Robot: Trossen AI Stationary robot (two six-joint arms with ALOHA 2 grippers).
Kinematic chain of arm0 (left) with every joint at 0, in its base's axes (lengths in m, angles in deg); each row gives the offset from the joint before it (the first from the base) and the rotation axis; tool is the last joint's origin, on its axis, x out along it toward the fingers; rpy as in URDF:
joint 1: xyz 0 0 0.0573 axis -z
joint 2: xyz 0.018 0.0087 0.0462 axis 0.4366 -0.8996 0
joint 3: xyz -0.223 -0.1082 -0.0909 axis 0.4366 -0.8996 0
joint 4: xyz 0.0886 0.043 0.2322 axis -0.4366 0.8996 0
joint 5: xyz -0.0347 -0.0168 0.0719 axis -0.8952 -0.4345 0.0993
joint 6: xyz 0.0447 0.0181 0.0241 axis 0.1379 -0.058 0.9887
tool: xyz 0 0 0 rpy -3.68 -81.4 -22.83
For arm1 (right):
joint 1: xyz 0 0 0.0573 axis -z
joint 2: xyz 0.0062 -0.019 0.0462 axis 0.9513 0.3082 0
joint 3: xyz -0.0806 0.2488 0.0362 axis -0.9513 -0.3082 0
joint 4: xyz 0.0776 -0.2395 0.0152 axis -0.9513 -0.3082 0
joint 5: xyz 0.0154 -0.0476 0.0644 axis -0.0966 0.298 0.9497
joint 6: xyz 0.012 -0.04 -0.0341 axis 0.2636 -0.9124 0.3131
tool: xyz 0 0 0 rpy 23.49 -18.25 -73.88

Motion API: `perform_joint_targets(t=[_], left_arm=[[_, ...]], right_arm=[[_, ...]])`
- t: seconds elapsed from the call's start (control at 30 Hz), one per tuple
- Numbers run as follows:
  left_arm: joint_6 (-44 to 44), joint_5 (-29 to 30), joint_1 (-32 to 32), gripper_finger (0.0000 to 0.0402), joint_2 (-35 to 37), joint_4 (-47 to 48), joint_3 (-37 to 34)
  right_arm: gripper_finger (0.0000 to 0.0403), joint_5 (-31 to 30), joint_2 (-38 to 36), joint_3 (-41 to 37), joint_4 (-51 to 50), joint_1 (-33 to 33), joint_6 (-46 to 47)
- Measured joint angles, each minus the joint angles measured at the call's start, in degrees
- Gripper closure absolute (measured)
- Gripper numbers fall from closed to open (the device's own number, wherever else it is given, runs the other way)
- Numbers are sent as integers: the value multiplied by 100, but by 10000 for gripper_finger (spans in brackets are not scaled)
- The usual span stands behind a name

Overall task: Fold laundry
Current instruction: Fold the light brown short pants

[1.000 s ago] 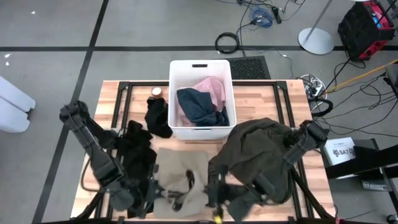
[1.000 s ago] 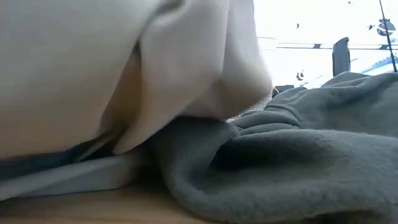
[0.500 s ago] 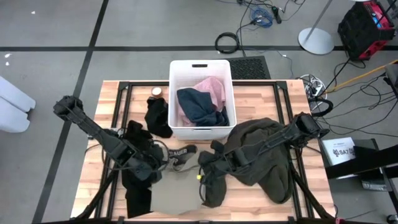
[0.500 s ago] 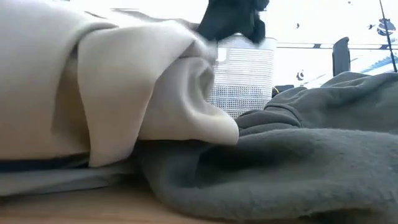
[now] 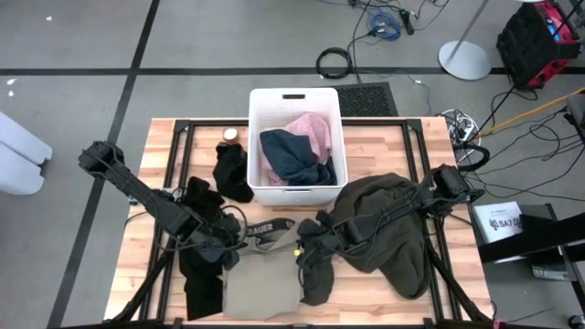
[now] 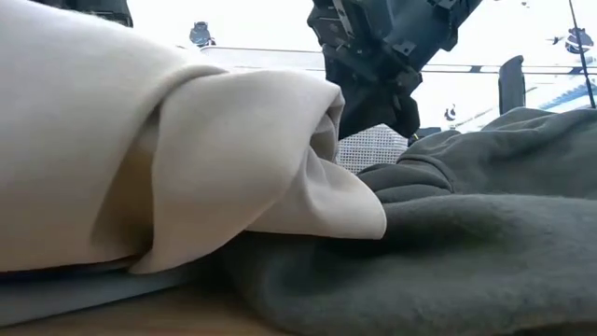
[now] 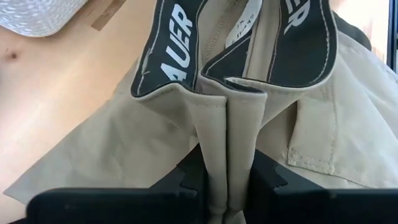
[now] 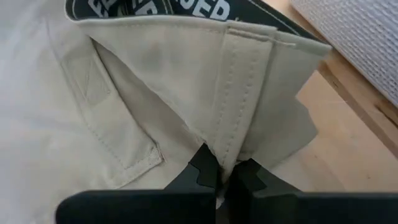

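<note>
the beige pants (image 5: 263,285) lie on the near middle of the surface (image 5: 164,137), waistband toward the white bin (image 5: 295,99). the left end effector (image 5: 239,239) pinches a waistband fold between its fingers (image 7: 186,177), and the right end effector (image 5: 299,249) is pressed together on the cloth beside it. an olive garment (image 5: 388,224) lies just right, with black clothes (image 5: 206,228) left.

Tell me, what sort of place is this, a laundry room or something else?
Probably a robotics lab or workshop, not a laundry. The wooden table sits on a black metal frame on a bare grey floor marked with tape lines, loose cables lie about, and a red equipment case stands nearby.
</note>
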Motion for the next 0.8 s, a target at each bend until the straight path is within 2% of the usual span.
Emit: perform_joint_targets(t=[0.1, 0.23, 0.37, 0.53, 0.8], left_arm=[[-126, 6, -4, 327, -2, 4, 0], [-302, -1, -46, 325, -2, 7, 0], [-201, -127, -91, 323, -4, 13, 18], [116, -715, -319, 322, -4, 45, 251], [736, -972, -603, 322, -4, 41, 568]], right_arm=[[397, -237, 0, -15, 11, -4, 204], [363, -331, 0, -17, 267, -7, -7], [311, -321, 0, -17, 386, -7, -22], [239, -284, 0, -17, 368, 19, 112], [139, 88, 0, -17, 359, 131, 220]])
